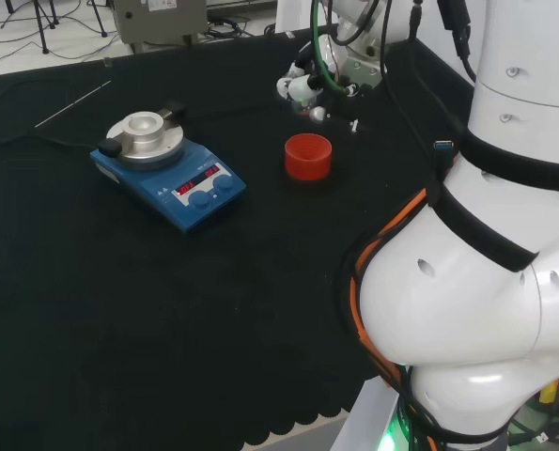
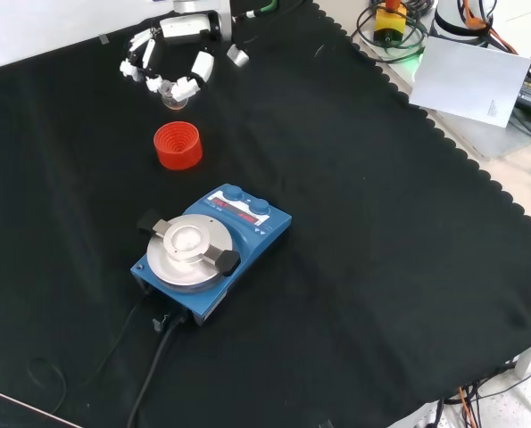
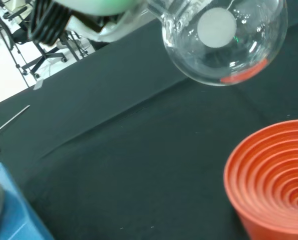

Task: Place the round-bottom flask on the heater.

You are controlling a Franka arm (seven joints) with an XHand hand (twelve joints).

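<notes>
In the front view, the heater (image 2: 210, 249) sits nearest, its round plate bare; the empty red ribbed stand (image 2: 177, 145) lies beyond it. Farther still, the hand (image 2: 171, 55) holds the round-bottom flask (image 2: 173, 93) with fingers curled round it, lifted clear, bulb down and neck up, roughly upright. The carry is underway; next comes moving nearer and lowering onto the plate.

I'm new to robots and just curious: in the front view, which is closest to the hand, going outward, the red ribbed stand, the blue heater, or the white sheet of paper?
From the hand:
1. Red ribbed stand, just below it.
2. Blue heater, lower, mid-cloth.
3. White paper, far right, off the cloth.
</notes>
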